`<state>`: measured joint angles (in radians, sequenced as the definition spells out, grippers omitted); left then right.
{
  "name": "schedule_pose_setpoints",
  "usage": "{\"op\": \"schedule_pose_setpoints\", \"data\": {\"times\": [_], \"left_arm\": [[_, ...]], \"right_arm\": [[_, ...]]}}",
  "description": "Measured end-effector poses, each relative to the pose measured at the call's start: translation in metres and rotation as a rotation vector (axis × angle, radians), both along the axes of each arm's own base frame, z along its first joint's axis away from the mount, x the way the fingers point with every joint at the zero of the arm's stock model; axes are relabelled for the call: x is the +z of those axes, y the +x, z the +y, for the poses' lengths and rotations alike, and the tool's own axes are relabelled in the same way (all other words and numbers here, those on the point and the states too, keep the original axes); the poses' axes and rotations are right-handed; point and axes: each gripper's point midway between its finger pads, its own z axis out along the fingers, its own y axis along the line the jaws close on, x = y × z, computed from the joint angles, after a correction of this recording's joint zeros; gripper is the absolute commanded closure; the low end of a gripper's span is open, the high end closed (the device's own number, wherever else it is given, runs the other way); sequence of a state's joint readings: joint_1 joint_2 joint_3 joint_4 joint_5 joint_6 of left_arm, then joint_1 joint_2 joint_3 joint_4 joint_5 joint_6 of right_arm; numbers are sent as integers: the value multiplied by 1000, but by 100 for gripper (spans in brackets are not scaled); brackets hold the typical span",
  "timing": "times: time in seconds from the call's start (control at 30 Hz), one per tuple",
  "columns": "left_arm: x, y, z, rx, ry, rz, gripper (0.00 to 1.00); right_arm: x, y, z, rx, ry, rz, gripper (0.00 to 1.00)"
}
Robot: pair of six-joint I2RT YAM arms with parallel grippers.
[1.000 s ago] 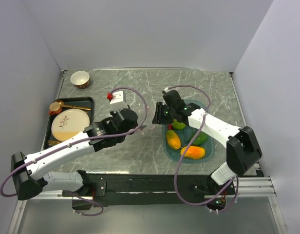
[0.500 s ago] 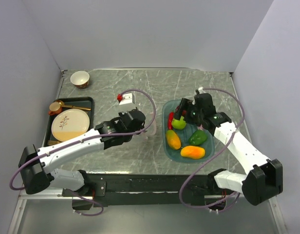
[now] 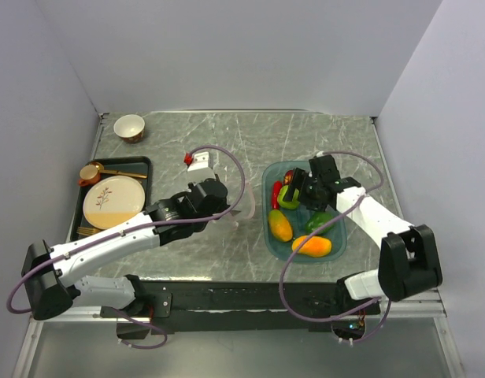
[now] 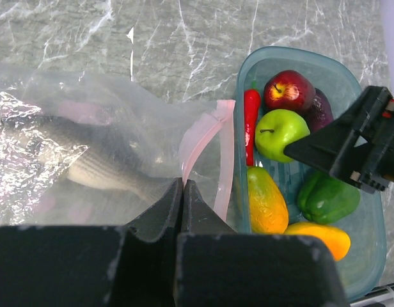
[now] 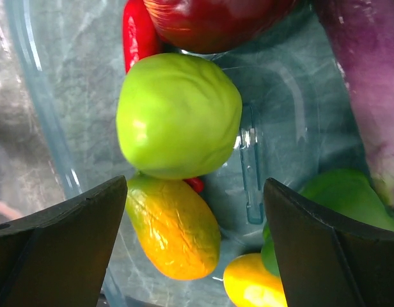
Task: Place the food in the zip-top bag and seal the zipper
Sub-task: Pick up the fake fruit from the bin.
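My left gripper (image 4: 182, 182) is shut on the pale pink zipper (image 4: 224, 153) at the mouth of the clear zip-top bag (image 4: 88, 147), which lies on the table left of the tray; the mouth gapes open. The food lies in the teal tray (image 4: 248, 70): green apple (image 5: 178, 115), dark red apple (image 4: 290, 91), red chili (image 4: 251, 112), eggplant (image 5: 370, 83), green pepper (image 4: 326, 197), two mangoes (image 5: 174, 227) (image 4: 322, 235). My right gripper (image 5: 196, 185) is open and empty, just above the green apple and a mango. It also shows in the top view (image 3: 294, 191).
A black tray (image 3: 140, 163) at the left holds a patterned cream plate (image 3: 113, 201) and a small cup (image 3: 90, 173). A small bowl (image 3: 129, 127) stands at the far left corner. Walls close in on three sides.
My right arm swung from beside the bag to over the teal tray and now hangs over the green apple. My left gripper shifted slightly, still holding the bag's mouth.
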<state>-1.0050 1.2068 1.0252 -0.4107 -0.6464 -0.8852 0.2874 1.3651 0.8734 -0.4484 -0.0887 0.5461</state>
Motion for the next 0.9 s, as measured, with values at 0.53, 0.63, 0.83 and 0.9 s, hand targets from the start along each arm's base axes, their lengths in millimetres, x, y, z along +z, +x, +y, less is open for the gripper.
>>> {"op": "schedule_pose_setpoints", "data": {"times": [0.53,0.63,0.83,0.9], "left_arm": [[-5,-1,-2,-2,-7,16,99],[-13,0,-5,-4,10,28,99],[-20,0,-6,-9,13,41,99],[-21,0,-5,-9,13,45,99]], "right_arm": [[-17,30,15,11,29,14,36],[-17,31,16,13,41,12,57],[-13,29,17,18,56,-4,64],[-7,24,17,22,64,-24,65]]}}
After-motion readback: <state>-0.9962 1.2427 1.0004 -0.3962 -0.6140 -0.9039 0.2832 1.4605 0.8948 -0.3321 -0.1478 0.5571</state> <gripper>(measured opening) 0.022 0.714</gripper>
